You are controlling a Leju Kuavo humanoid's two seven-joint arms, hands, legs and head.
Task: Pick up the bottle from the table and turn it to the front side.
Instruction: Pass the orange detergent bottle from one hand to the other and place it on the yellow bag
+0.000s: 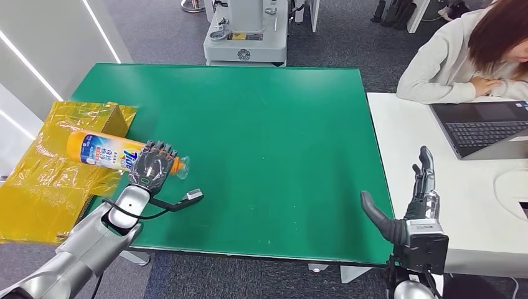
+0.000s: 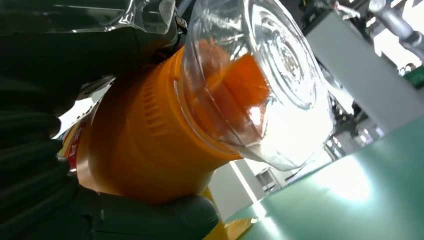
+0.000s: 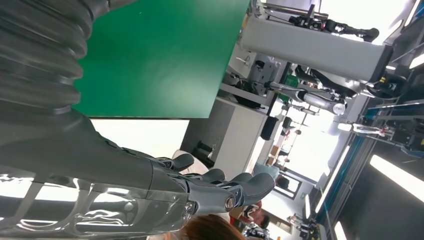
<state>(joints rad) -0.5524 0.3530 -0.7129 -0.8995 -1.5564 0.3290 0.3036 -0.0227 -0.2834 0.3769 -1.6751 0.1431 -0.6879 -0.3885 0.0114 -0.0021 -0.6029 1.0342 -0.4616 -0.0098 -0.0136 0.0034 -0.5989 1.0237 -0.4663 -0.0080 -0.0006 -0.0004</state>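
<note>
Yellow foil-wrapped box point(image 1: 43, 180) beside bottle point(image 1: 103, 151) in left hand point(image 1: 151, 167).

Bottle point(image 1: 103, 153) neck hidden under the left hand point(image 1: 151, 168); smaller label text too blurred to read. In the left wrist view, bottle body point(image 2: 135, 145) cut off behind dark fingers point(image 2: 35, 165), clear cap point(image 2: 270, 75) blurred by glare. Person point(image 1: 461, 59) cropped at the frame edge (laptop point(image 1: 485, 128) too). Right hand point(image 1: 414, 208) wrist cut off below.
</note>
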